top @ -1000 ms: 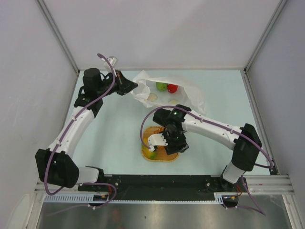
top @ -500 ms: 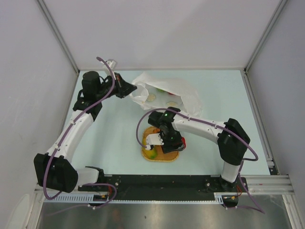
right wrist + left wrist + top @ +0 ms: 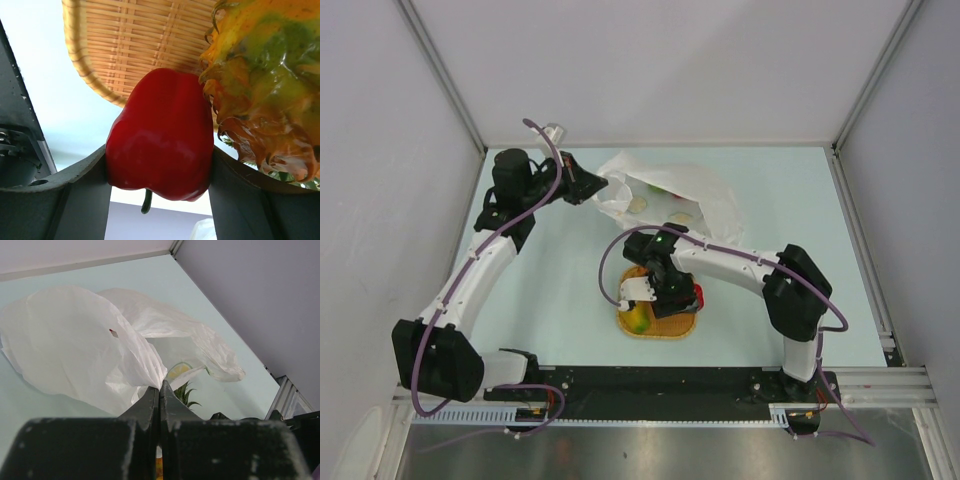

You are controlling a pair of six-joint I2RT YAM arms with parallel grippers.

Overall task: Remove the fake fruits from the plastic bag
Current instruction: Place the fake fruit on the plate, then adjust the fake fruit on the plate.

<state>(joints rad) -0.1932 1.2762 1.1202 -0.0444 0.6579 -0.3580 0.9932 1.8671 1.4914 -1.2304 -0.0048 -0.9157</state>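
The right hand (image 3: 160, 152) is clamped on the glossy red plastic pepper (image 3: 160, 125) at the right edge of the flat woven orange mat (image 3: 665, 328) on the pale tabletop (image 3: 550, 290). The orange-yellow toy pineapple (image 3: 260, 85) touches the pepper. Farther back, the left hand (image 3: 159, 390) is closed together, pinching an edge of the thin translucent white plastic bag (image 3: 75, 335).

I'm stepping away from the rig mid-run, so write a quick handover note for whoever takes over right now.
Left gripper: jaws shut on the plastic bag edge.
Right gripper: shut on the red pepper, held at the woven mat rim.
Pineapple: on the mat, beside the pepper.
Done: pineapple out; pepper out, not released.
Left: set the pepper down, then check the bag. Faint shapes show through it, unclear what.
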